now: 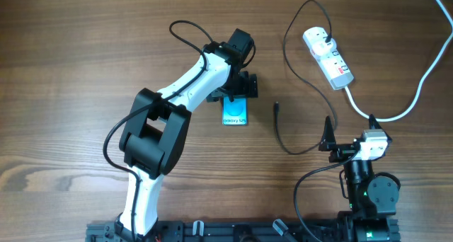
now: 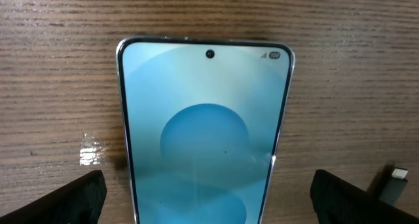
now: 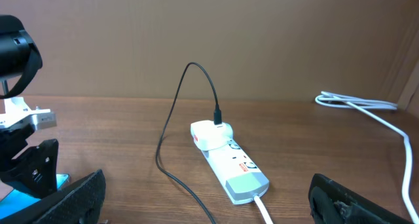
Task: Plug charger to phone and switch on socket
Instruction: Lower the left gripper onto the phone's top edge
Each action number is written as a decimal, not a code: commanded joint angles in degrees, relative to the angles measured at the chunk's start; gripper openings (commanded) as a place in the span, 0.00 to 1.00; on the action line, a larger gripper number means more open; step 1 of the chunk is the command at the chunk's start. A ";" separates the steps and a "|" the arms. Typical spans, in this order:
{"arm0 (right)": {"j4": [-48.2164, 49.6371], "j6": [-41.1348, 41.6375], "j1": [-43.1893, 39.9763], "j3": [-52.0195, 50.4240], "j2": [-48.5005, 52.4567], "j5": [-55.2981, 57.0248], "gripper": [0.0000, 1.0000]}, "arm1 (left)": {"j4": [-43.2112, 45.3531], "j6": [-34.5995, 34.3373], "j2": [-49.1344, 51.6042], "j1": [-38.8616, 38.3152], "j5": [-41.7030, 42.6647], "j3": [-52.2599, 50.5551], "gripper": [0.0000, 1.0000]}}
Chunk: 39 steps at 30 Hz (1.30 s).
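The phone [image 1: 235, 114] lies flat mid-table with its cyan screen up; it fills the left wrist view [image 2: 206, 139]. My left gripper [image 1: 238, 86] is open over it, a finger on each side of the phone [image 2: 209, 201], not touching it. The charger's black cable [image 1: 287, 54] runs from its white plug head [image 1: 316, 37], seated in the socket strip [image 1: 331, 60], to its loose dark tip [image 1: 277, 108] on the table right of the phone. My right gripper [image 1: 329, 137] is open and empty, facing the strip [image 3: 234, 166] from a distance [image 3: 206, 207].
The strip's thick white cord [image 1: 425, 79] loops off to the right and far edge. The left arm [image 3: 19, 139] stands at the left of the right wrist view. A small dark tip [image 2: 395, 178] shows at the right edge of the left wrist view.
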 commanded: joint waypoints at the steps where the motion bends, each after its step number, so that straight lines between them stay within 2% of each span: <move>1: 0.31 -0.13 -0.28 -0.09 -0.20 -0.24 1.00 | 0.72 -0.26 0.90 -0.20 -1.66 -0.57 1.00; 39: 0.31 -0.13 -0.28 -0.09 -0.20 -0.24 1.00 | 1.14 -0.26 0.92 -0.24 -2.71 -0.57 1.00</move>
